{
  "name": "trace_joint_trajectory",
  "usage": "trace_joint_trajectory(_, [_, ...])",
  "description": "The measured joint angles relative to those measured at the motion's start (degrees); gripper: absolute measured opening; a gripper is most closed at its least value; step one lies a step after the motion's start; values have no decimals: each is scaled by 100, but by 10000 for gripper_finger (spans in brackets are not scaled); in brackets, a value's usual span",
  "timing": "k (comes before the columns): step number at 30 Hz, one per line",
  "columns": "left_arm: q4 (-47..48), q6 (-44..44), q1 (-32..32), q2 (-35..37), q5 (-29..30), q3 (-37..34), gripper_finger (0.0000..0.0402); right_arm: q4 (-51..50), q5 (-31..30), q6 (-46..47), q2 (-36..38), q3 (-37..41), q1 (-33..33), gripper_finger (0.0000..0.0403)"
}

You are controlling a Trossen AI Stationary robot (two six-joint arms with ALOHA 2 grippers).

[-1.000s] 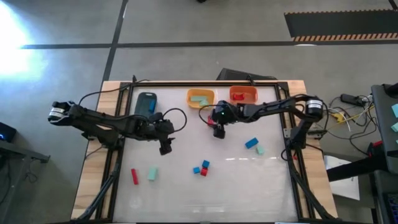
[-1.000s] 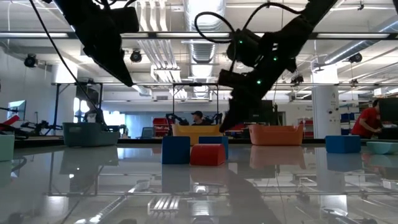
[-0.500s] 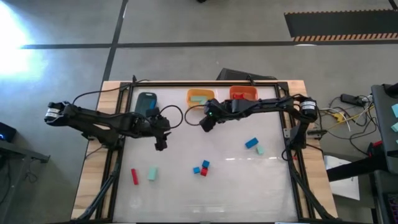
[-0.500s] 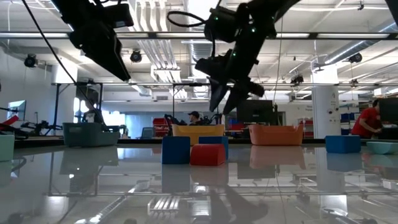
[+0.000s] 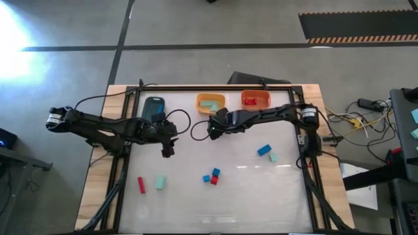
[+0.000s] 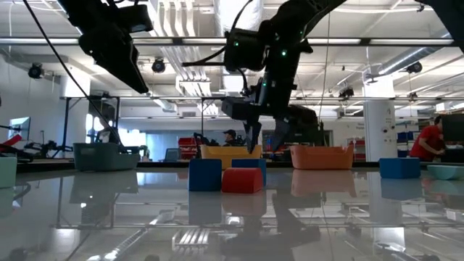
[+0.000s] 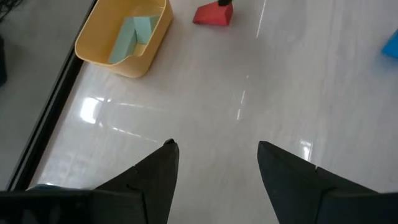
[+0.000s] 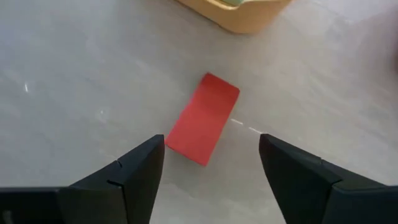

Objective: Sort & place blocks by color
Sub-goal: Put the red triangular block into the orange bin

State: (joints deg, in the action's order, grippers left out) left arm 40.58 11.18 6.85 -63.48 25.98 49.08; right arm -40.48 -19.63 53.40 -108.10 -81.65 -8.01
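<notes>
While the right gripper (image 5: 212, 131) hangs with its fingers (image 8: 134, 174) spread wide and nothing between them, a red bar (image 8: 203, 119) lies flat on the table (image 5: 248, 196) just ahead of them, close to the yellow bin (image 5: 210, 102) at its 12 o'clock. That bin holds teal blocks (image 7: 132, 35). At its 3 o'clock sits the orange bin (image 5: 255, 99) with a red block (image 5: 251, 101) inside. Left gripper (image 5: 168, 151) hovers unclenched and empty near the grey bin (image 5: 153, 108). Loose on the table: a red bar (image 5: 140, 185) beside a teal block (image 5: 160, 182) at 7 o'clock, a small cluster of blue and red cubes (image 5: 211, 175) at 6, and a blue block (image 5: 264, 150) touching a teal one (image 5: 273, 157) at 4.
</notes>
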Motion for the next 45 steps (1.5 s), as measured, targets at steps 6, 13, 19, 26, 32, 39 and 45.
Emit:
trace_joint_trajectory(6, [185,-105,0,-11,2,0,202,342,-52,114,-231,-2,-4,259])
trace_joint_trajectory(13, [250,-222,0,-11,2,0,202,452,-152,380,-621,-3,25,245])
trace_joint_trajectory(19, [244,-422,0,-11,2,7,202,522,-198,517,-699,-13,59,208])
trace_joint_trajectory(26, [243,-486,0,-11,2,15,202,450,-115,400,-652,-23,80,120])
trace_joint_trajectory(32, [233,-557,0,-11,2,15,202,-879,26,262,-224,-37,213,120])
trace_joint_trajectory(39, [137,-553,0,-21,2,17,202,-2713,-863,413,1060,46,-163,120])
trace_joint_trajectory(45, [124,-555,-2,-24,2,17,202,-2126,-1010,-391,1865,670,-1293,120])
